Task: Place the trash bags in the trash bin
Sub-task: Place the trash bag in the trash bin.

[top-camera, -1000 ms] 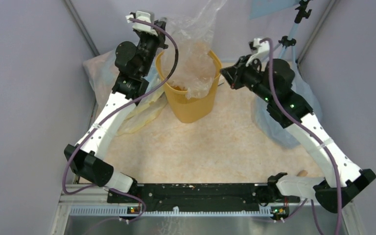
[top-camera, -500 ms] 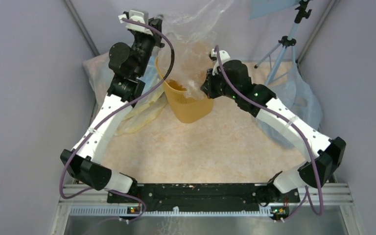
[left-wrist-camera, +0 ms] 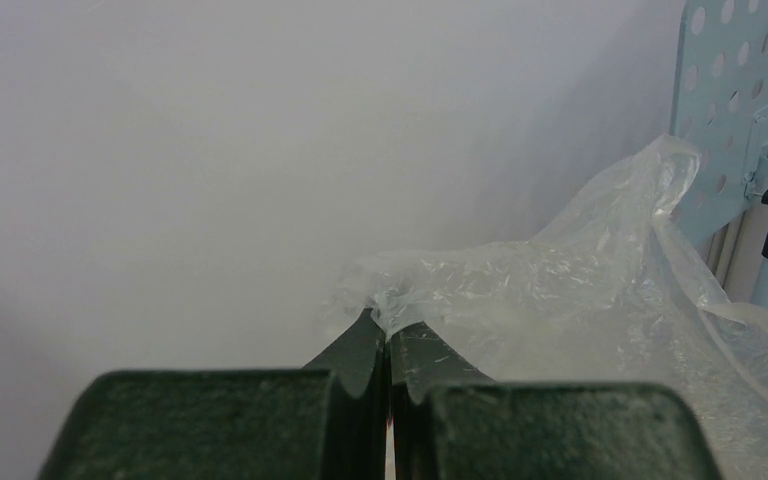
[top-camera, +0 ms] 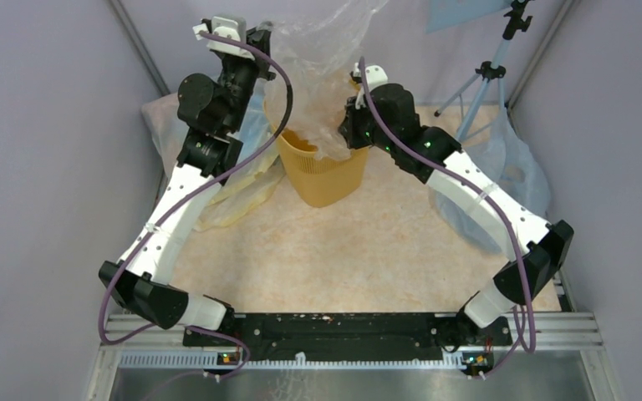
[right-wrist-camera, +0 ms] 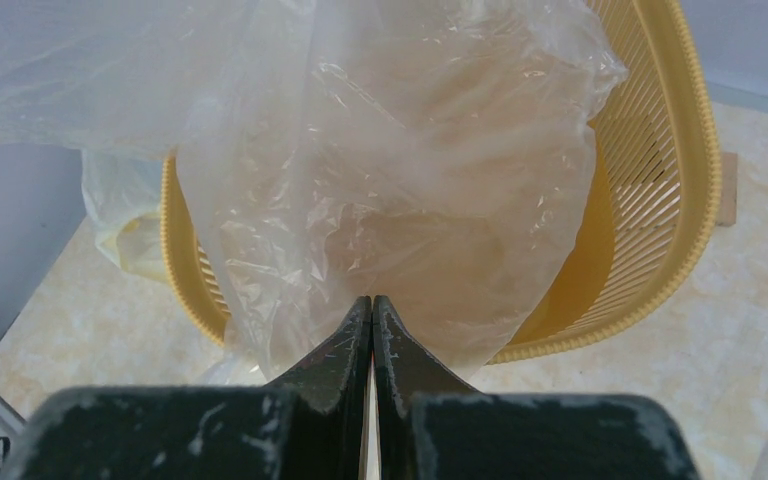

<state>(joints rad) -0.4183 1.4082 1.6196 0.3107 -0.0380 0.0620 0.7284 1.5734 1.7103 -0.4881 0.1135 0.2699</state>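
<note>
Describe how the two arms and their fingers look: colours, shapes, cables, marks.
The left arm and right arm have white links with rows of small dark dots, joined by bulky black joints. A purple cable runs loosely along each. Small green lights glow on the joints. The left fingers and right fingers are dark and taper to a point, with pale scuffs.

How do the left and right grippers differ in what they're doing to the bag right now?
The left gripper pinches the trash bag by its top edge, high above the trash bin; the right gripper sits lower, tips against the film at the rim, a pinch unconfirmed. Both are shut.
</note>
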